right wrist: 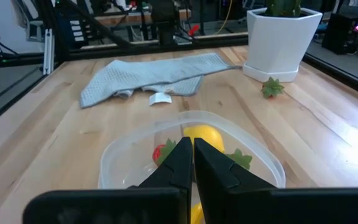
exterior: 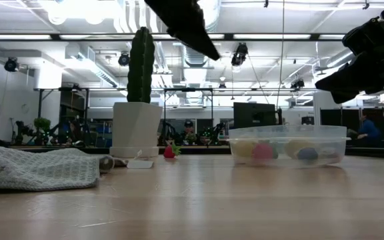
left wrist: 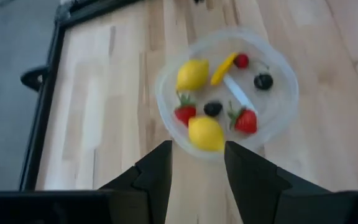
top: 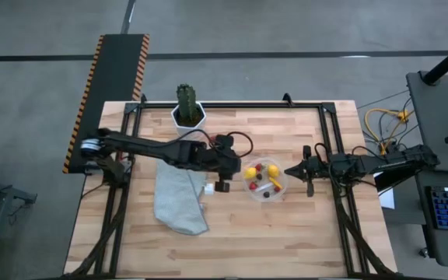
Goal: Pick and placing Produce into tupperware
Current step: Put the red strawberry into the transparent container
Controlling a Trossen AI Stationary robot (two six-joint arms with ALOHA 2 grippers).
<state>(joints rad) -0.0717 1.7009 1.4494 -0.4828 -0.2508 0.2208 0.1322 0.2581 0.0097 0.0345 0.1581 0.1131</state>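
Note:
The tupperware is a round clear tub on the table's middle right. It holds produce: two yellow lemons, strawberries, dark berries and a yellow-orange stick. One more strawberry lies on the table beside the white cactus pot. My left gripper hovers above the table just left of the tub, open, with nothing between its fingers. My right gripper waits shut at the tub's right rim, its fingers raised over it.
A grey cloth lies left of the tub, with a small white tag at its edge. The cactus pot stands at the far edge. A black frame borders the table. Bare wood lies toward the near edge.

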